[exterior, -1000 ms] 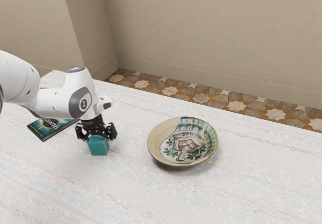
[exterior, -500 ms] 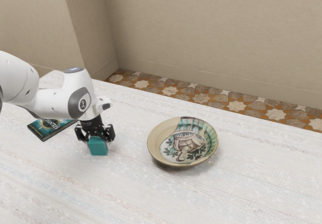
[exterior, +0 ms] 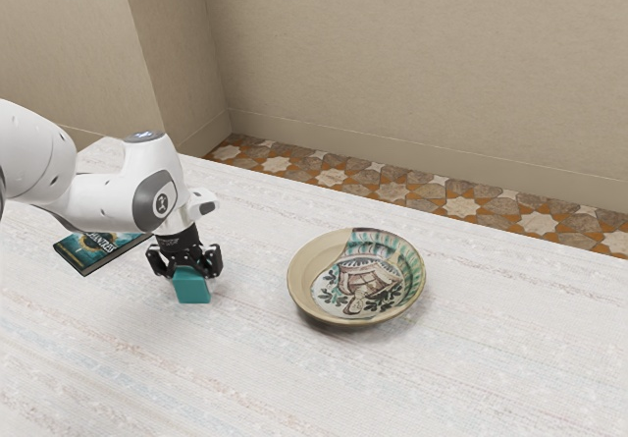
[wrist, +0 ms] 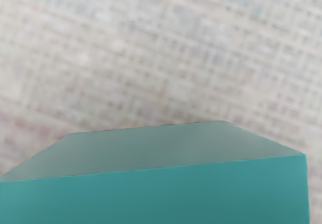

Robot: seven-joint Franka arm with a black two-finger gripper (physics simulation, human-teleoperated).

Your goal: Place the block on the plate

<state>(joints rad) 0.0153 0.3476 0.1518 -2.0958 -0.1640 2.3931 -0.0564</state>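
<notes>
I can't tell if the hand [exterior: 189,271] is open or closed at the block [exterior: 193,290], but a loose grip could drop it.

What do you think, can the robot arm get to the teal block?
Probably yes: the gripper is right at the top of the teal block, and nothing seems to stand in its way.

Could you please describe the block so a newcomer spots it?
On the pale table, start at the round painted dish. Toward the exterior view's left, at the black tool, is the plain teal cube-like block, unlike the flat illustrated book.
</notes>
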